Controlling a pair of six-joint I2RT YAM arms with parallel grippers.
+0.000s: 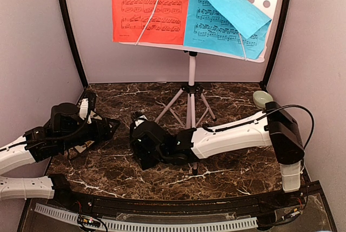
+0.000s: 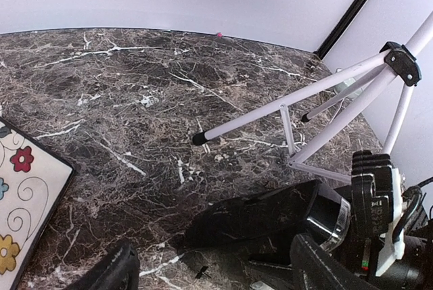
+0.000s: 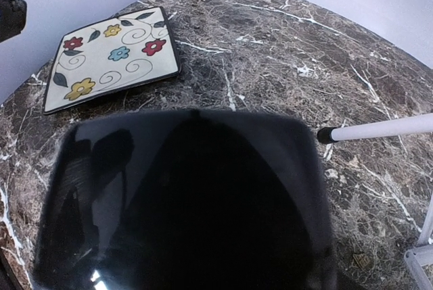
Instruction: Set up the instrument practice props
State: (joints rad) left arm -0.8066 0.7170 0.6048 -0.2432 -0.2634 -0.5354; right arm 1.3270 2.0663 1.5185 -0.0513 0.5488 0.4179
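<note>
At the left of the desk (image 1: pixel 119 172) lies the floral tile (image 3: pixel 111 57), partly under the left gripper (image 2: pixel 211 257), whose fingers stand released, wide apart over bare marble. Just right of it, the right gripper (image 1: pixel 143 140) has its fingers grasping the black metronome (image 3: pixel 189 202) low over the desk centre. Behind, at the far middle, the white music stand (image 1: pixel 190 75) is upright on its tripod, the red sheet (image 1: pixel 148 7) left and the blue sheet (image 1: pixel 216 29) right, its top flopped forward. The green bowl (image 1: pixel 262 98) sits far right
</note>
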